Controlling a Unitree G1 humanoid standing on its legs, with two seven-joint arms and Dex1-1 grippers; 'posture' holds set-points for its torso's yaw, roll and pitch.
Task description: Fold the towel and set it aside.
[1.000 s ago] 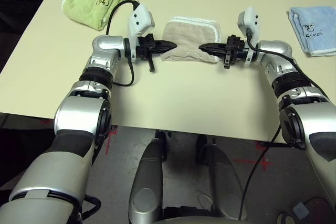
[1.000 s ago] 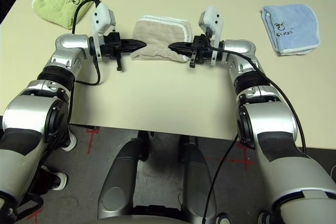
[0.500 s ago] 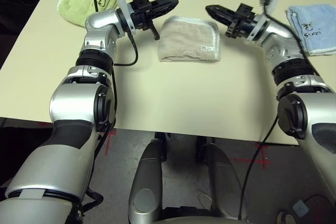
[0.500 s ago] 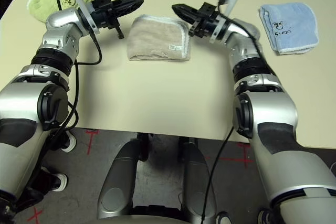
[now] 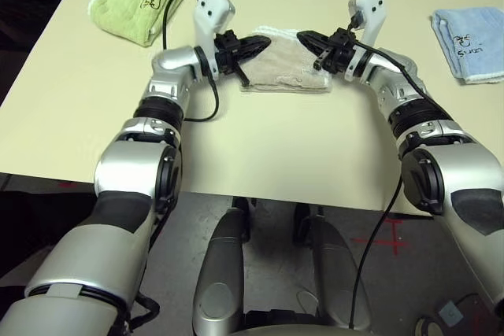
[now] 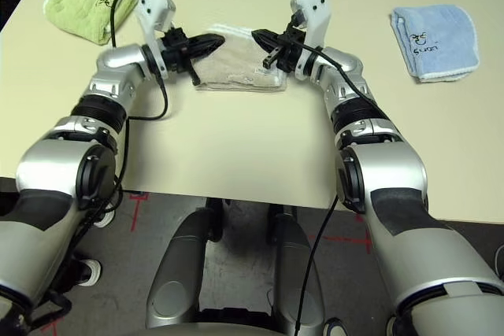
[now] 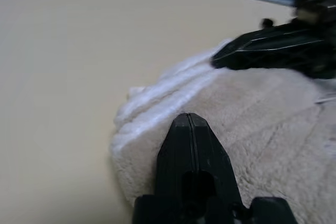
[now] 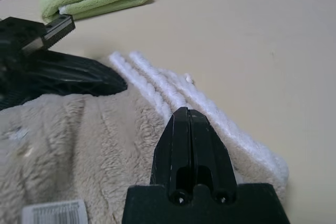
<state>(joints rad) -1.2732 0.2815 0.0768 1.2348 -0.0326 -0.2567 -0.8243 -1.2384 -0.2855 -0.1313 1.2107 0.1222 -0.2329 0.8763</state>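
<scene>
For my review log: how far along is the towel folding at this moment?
Folding looks done: the beige towel lies as a compact, layered bundle on the table. In hand: the left hand and right hand, both shut and holding nothing, are over its far edge. Left: setting it aside; it lies mid-table between the green towel and blue towel.

The towel (image 5: pixel 287 68) is beige terry cloth, folded up into a small chunky rectangle lying flat on the table, roughly in the middle and toward the far side. White stitched edging is stacked in layers along its far edge. There's a white care tag on the top surface near its right end.
</scene>
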